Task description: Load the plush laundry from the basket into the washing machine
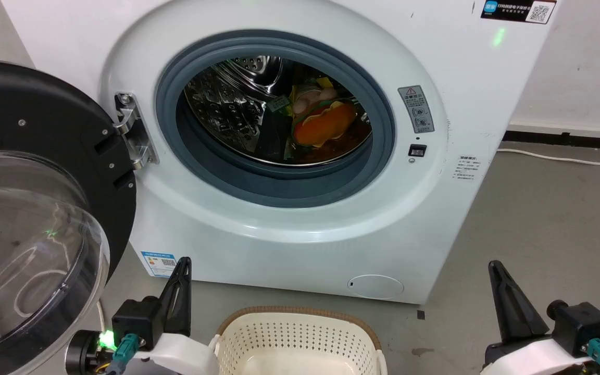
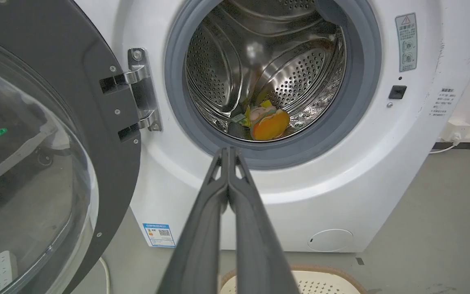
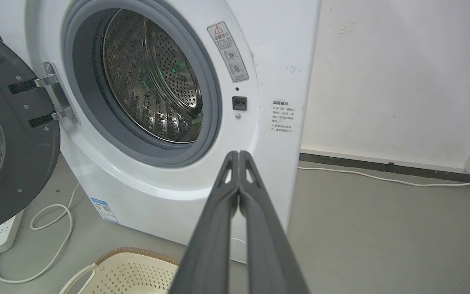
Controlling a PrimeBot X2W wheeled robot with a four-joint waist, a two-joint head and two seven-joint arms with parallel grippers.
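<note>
Basket (image 1: pixel 300 336) sits nearest on the floor (image 1: pixel 539 234), between the left gripper (image 1: pixel 185 262) and the right gripper (image 1: pixel 494 265), each with its fingers pressed together, pinching nothing. Beyond stands the washing machine (image 1: pixel 279 234), its door (image 1: pixel 45 114) swung open leftward. Farthest in, the plush laundry (image 1: pixel 326 125) lies inside the drum (image 1: pixel 227 104).

Bright even light, glare on steel drum (image 2: pixel 227 73), soft shadows, wide-angle edge distortion

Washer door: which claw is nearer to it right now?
Left. The left claw, shut, sits just right of the open door, by its lower rim. The right claw, also shut, is across the basket, near the washing machine's right front corner.
</note>
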